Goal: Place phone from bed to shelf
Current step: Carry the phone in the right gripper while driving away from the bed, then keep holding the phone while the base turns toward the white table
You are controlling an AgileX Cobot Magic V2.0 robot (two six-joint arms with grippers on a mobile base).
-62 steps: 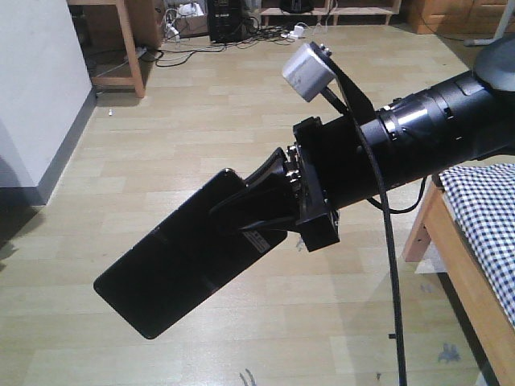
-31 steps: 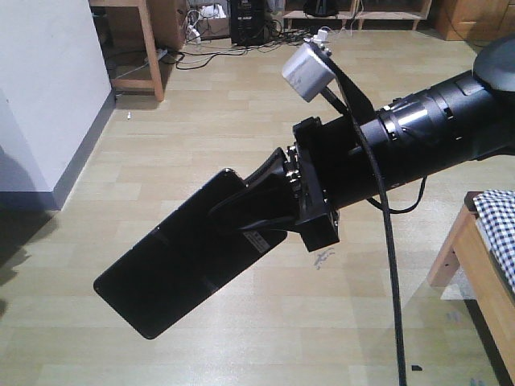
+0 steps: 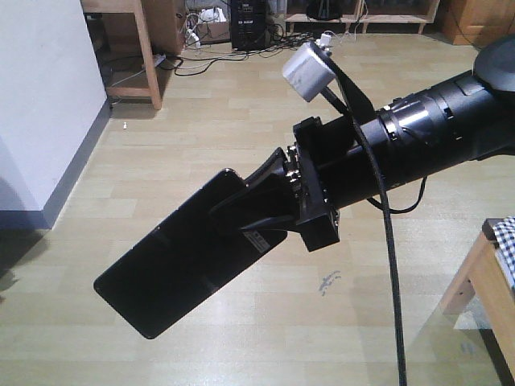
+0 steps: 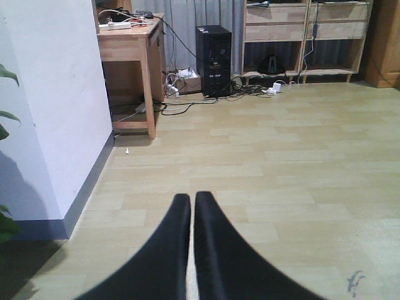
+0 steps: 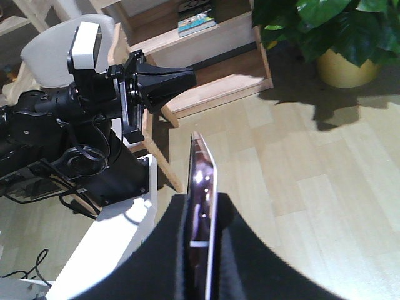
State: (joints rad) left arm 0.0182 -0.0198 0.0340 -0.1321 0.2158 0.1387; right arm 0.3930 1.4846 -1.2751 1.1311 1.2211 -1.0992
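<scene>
The phone (image 3: 165, 269), a long glossy black slab, hangs in the air over the floor, with my right gripper (image 3: 241, 213) shut on one end. In the right wrist view the phone (image 5: 204, 169) shows edge-on, its pinkish rim between the black fingers of that gripper (image 5: 203, 209). My left gripper (image 4: 190, 199) is shut with nothing in it and points at the floor. The pale wood shelf (image 4: 303, 34) stands against the far wall. Only a corner of the bed (image 3: 487, 277), with its checked cloth, shows at the right edge.
A white wall corner (image 3: 40, 104) juts out on the left. Behind it stands a wooden desk (image 4: 134, 47), with a black computer tower (image 4: 214, 59) and cables on the floor beside it. A potted plant (image 5: 325, 31) stands beyond the left arm.
The bed has slid toward the right edge of the front view, and the wall and desk have shifted right. The phone stays in the right gripper at the same pose.
</scene>
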